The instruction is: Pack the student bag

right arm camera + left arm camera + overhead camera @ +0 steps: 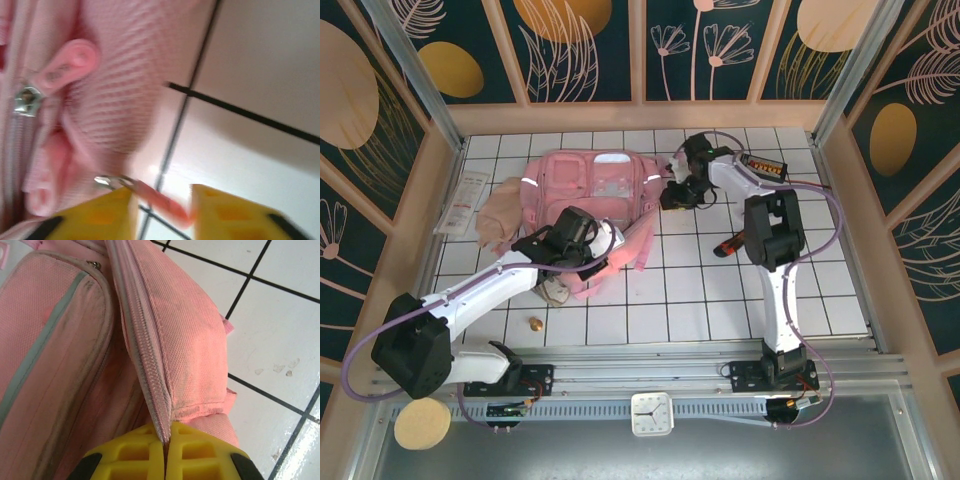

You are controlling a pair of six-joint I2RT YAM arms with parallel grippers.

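Pale pink student bag (595, 185) is lying flat on the white tiled table (720, 300), left of centre toward the far side, w/ a beige cloth (500, 215) touching its left side. Left end effector (608, 245) is sitting at the bag's near edge. In the wrist view its yellow fingers (130, 455) are clenching the bag's zipper seam (145, 360). Right end effector (670, 197) is sitting just beside the bag's right side, released. Its fingers (225, 215) are standing apart w/ a pink zipper pull (160, 199) lying between them.
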